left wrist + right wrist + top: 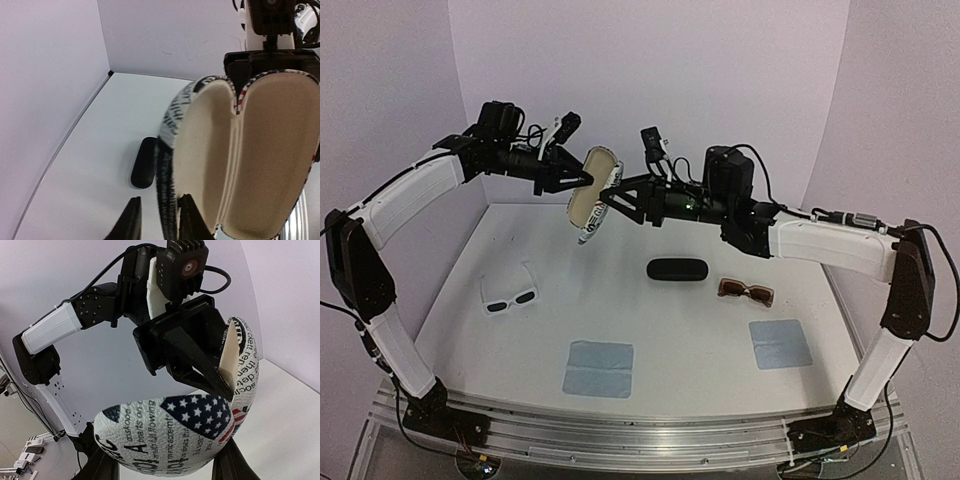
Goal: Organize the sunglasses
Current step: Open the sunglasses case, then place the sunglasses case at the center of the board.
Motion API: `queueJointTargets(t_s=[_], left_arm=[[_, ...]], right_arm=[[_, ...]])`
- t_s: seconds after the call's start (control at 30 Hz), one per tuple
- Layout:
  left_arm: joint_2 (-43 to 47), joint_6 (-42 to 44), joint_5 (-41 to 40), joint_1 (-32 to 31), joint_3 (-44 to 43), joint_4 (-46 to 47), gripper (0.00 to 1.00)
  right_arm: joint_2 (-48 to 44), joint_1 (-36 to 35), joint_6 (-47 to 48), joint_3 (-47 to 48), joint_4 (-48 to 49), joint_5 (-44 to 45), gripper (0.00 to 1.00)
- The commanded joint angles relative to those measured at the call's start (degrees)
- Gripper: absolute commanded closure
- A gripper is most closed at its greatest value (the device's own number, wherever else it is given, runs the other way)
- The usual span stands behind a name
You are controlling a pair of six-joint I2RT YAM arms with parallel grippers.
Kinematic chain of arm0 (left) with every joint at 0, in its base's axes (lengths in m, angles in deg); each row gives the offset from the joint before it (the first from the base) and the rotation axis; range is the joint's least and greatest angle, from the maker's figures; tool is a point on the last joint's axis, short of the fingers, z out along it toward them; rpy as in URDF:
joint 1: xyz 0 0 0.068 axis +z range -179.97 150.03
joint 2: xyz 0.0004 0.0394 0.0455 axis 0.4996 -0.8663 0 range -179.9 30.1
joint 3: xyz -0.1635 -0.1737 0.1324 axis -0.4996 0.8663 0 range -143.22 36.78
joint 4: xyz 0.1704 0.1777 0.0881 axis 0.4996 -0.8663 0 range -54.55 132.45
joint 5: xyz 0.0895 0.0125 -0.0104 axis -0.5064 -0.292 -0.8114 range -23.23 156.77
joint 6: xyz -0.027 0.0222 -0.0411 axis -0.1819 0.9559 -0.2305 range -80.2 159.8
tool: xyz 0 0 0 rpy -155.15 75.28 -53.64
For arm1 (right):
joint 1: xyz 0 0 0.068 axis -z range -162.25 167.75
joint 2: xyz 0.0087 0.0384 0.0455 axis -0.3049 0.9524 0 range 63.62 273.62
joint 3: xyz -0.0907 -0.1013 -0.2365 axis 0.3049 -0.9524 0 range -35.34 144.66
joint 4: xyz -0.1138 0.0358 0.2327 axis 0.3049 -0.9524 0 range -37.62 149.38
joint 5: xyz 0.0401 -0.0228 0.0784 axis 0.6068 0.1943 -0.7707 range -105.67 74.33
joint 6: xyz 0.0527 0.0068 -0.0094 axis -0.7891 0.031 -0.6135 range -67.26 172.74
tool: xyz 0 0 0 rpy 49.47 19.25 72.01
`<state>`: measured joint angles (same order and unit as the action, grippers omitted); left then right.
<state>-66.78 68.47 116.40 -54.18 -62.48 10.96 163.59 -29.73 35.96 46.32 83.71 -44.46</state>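
Sunglasses: white pair [510, 293] lies well left of the black case [677, 270], brown pair [745, 291] just right of it. Both rest on the table [650, 320], untouched.

Printed case [590, 195] hangs in the air behind and left of the black case, opened wide. Left gripper [582, 178] is closing around one shell's rim; right gripper [612, 198] clamps the other shell.

Risk, as I judge it: both arms are occupied, so fetching a pair means one must let go. The hinge may then snap shut, or the lone edge grip may twist and drop the case.
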Motion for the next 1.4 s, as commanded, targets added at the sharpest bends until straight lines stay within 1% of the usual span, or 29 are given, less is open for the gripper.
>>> queueJointTargets(t_s=[0.0, 0.07, 0.17, 0.23, 0.27, 0.3, 0.4, 0.5, 0.57, 0.67, 0.73, 0.8, 0.9, 1.07, 1.17, 1.27, 1.37], left_arm=[[1.07, 1.82, 4.82, 1.34, -0.7, 1.37, 0.94], [0.88, 2.63, 4.85, 1.6, -1.4, 0.43, 1.0], [0.79, 5.69, 3.95, 1.61, -1.5, -1.28, 1.0], [0.57, 6.94, 1.63, 1.54, -1.48, -1.9, 1.0], [0.27, 8.21, -0.09, 1.43, -1.65, -2.51, 1.0], [-0.18, 9.89, -2.31, 1.36, -1.85, -3.23, 1.0], [-1.11, 15.79, -10.44, 0.49, -2.35, -5.86, 1.0], [-1.09, 22.62, -19.53, -1.25, -0.45, -7.37, 1.0], [-0.62, 25.11, -25.46, -2.79, 2.34, -7.08, 1.0], [-0.67, 26.55, -31.72, -4.8, 5.37, -6.2, 1.0], [-0.71, 28.64, -37.13, -7.05, 9.22, -3.87, 1.0], [-1.12, 30.5, -43.62, -9.51, 12.77, 0.43, 1.0], [-3.53, 29.65, -51.47, -13.47, 15.55, 4.92, 1.0], [-11.12, 23.71, -62.98, -18.81, 13.51, 7.6, 1.0], [-15.48, 21.19, -68.46, -20.36, 11.91, 8.67, 1.0], [-17.08, 20.05, -70.55, -20.53, 11.88, 11.44, 1.0], [-18.04, 21.63, -71.29, -21.03, 13.55, 15.5, 1.0]], right_arm=[[-2.22, -4.41, -0.16, 0.49, 6.26, -12.42, 1.0], [-2.09, -4.05, -0.17, -0.98, 6.74, -11.29, 1.0], [-1.65, -3.41, -0.61, -3.8, 7.91, -8.92, 1.0], [-1.22, -3.07, -1.09, -5.77, 8.62, -7.13, 0.99], [-0.97, -2.89, -1.43, -6.73, 8.9, -5.98, 0.92], [-0.75, -2.69, -2.02, -7.5, 9.05, -4.81, 0.78], [-0.66, -2.08, -3.85, -10.22, 9.16, -1.46, 0.32], [-2.61, -1.09, -3.9, -15.48, 9.15, 4.01, 0.04], [-5.12, -0.05, -4.0, -19.49, 9.15, 7.59, 0.02], [-9.73, 1.44, -4.69, -25.53, 9.09, 11.93, 0.02], [-12.54, 1.96, -4.85, -28.59, 8.74, 16.26, 0.02], [-14.87, 2.2, -4.76, -31.13, 8.69, 21.01, 0.02], [-17.46, 2.26, -4.41, -33.3, 8.56, 26.17, 0.02], [-19.39, 2.27, -3.3, -34.34, 8.54, 28.76, 0.02], [-19.81, 2.25, -2.96, -34.69, 8.62, 28.79, 0.02], [-20.02, 2.24, -2.85, -34.9, 8.63, 28.79, 0.02], [-20.15, 2.25, -2.73, -35.15, 8.63, 28.79, 0.02]])
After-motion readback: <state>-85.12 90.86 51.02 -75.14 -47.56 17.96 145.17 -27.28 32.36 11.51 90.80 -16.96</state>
